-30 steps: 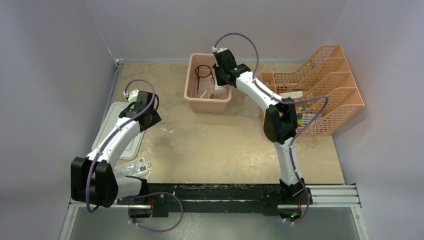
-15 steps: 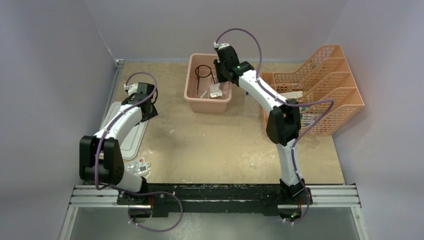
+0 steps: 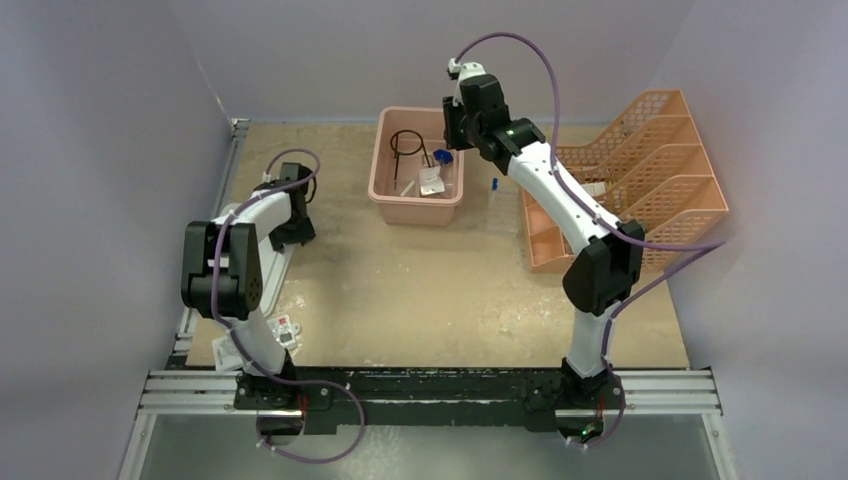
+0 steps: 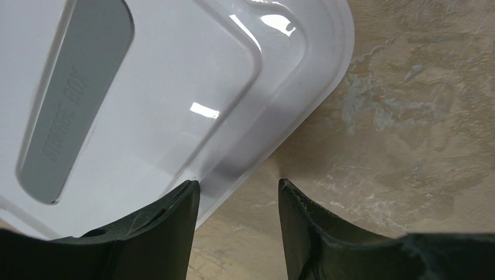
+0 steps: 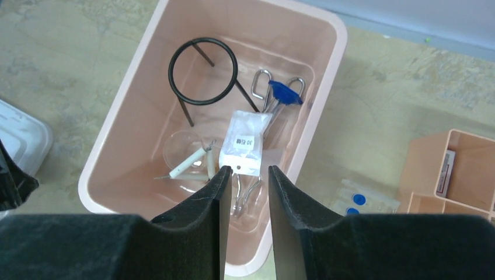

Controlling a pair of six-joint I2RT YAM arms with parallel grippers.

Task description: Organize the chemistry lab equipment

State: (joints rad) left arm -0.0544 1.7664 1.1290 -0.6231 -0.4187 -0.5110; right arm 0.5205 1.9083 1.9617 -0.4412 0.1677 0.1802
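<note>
Your left gripper point(image 4: 238, 185) stands with jaws spread over a corner of the flat white plastic lid point(image 4: 146, 87) (nothing held). Your right gripper point(image 5: 247, 170), jaws narrowly parted and empty, hovers above the pink plastic tub point(image 5: 257, 23).

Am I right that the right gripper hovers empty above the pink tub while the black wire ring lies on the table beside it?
Not quite: the ring lies inside the tub, not beside it, as the right wrist view shows. The right gripper does hover empty above the tub.

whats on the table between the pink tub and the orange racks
A clear item with blue dots lies there, seen best in the right wrist view.
</note>
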